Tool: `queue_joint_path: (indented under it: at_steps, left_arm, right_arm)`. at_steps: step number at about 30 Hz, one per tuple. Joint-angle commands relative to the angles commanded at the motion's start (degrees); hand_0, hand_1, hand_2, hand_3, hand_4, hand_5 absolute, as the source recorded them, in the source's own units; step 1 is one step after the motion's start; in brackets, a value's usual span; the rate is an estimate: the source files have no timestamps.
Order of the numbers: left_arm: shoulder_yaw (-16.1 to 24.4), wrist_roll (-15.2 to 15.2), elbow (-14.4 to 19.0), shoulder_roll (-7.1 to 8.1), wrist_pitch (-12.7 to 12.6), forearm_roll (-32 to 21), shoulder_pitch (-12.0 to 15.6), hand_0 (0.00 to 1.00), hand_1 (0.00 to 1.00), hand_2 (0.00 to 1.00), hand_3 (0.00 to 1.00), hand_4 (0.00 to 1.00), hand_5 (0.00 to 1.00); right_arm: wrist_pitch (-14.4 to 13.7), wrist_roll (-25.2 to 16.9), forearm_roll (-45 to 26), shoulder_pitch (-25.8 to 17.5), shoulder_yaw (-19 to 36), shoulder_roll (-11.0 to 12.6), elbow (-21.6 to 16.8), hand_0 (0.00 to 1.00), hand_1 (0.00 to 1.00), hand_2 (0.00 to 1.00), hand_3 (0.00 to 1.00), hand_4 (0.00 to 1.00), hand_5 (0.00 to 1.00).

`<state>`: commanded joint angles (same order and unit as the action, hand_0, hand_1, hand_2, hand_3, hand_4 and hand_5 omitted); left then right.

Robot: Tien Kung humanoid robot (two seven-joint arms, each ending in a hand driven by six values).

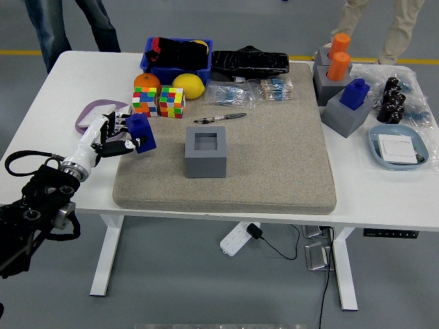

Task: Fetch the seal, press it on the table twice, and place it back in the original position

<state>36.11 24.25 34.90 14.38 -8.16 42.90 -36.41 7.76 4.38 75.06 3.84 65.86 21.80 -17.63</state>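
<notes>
The left robot hand [115,134] enters from the lower left and is clenched around the blue seal [140,132], fingers wrapped on its left side. The seal is tilted and sits over the left edge of the grey felt mat [274,151], about midway along it; whether its base touches the mat cannot be told. The right arm is out of view.

The grey holder block [206,153] stands on the mat to the right of the seal, apart from it, with its square recess empty. A black pen [219,118] lies on the mat just beyond the block.

Behind the seal, two Rubik's cubes [158,102] stand side by side at the mat's far edge, with an orange [146,81] and a yellow fruit [188,84] just beyond them and a blue bin [178,60] behind those. A purple-rimmed dish [91,113] lies on the white bench [55,116] beside the hand.

At the bench's right side, a second blue seal [354,92] sits in its own grey block [346,115], and two orange seals [338,58] stand in blocks behind it.
</notes>
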Motion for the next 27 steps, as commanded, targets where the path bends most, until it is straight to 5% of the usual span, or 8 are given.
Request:
queue_joint_path:
  at_steps: [12,27]
  left_arm:
    - [-2.6,1.8,-2.4,-2.03,-1.9,-2.2,1.8,0.818,0.562,0.527,0.588,0.726,0.002]
    - [-5.0,3.3,-4.3,-2.75,-2.7,-3.9,1.9,0.816,0.562,0.525,0.588,0.724,0.002]
  right_arm:
    - [0.0,-0.1,-0.1,0.0,-0.6,0.0,0.0,0.779,0.689,0.686,0.69,0.836,0.577]
    - [0.0,-0.1,-0.1,0.0,-0.3,-0.2,0.0,0.778,0.689,0.686,0.69,0.836,0.576]
